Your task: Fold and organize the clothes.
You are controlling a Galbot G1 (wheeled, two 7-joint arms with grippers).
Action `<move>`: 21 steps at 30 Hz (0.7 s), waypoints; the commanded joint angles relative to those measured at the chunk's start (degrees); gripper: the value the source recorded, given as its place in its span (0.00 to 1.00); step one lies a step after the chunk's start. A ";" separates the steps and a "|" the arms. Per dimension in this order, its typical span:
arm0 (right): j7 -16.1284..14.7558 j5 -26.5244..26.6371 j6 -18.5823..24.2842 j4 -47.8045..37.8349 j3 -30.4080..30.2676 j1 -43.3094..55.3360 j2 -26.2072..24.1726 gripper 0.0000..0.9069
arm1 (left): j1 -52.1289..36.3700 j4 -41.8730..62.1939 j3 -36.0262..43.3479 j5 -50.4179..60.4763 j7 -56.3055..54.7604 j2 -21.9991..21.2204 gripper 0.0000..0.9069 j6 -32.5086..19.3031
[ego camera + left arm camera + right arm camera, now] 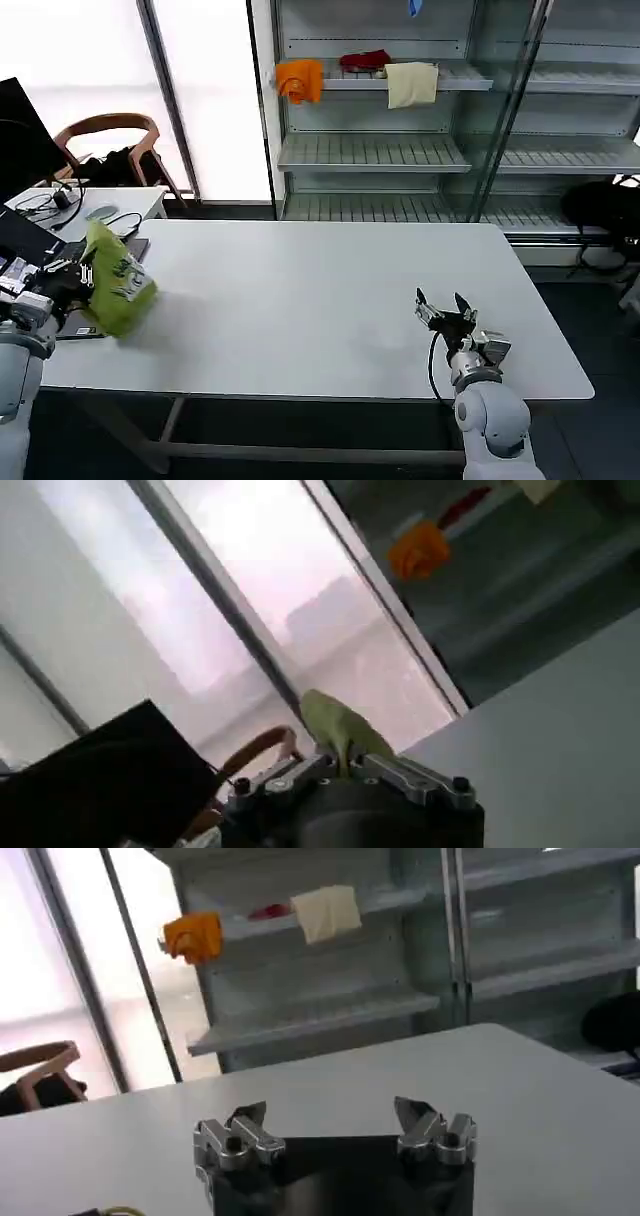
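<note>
Right gripper (446, 306) waited open, near; left gripper (72, 275) clutched the bunched T-shirt (115, 280) (folding not begun).

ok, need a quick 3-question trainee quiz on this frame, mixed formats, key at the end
1. True or false: the lime-green cotton T-shirt lies spread flat at the middle of the white table.
2. Which gripper holds the shirt? A) left gripper B) right gripper C) neither
3. Fill in: the right gripper's fingers are ____, with nothing between them.

Key: 1. False, it is bunched in the left gripper at the table's left end. 2. A. 3. Open.
</note>
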 commanded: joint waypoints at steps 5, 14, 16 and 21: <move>-0.21 0.46 1.68 -0.12 1.75 -2.08 -0.88 1.00 | 2.29 -0.80 23.84 18.97 0.55 -13.94 0.00 -0.27; -0.20 0.03 1.71 0.94 1.97 -3.02 -1.01 1.00 | -2.38 0.88 31.94 10.71 -5.76 -19.67 0.00 5.17; -0.20 -0.26 1.53 1.29 1.71 -2.90 -0.87 1.00 | -2.69 0.56 33.30 6.35 -6.69 -20.10 0.00 6.50; -0.15 -1.05 -0.59 2.95 0.50 -2.19 -0.42 1.00 | -2.85 0.32 38.31 1.37 -9.41 -22.07 0.01 8.07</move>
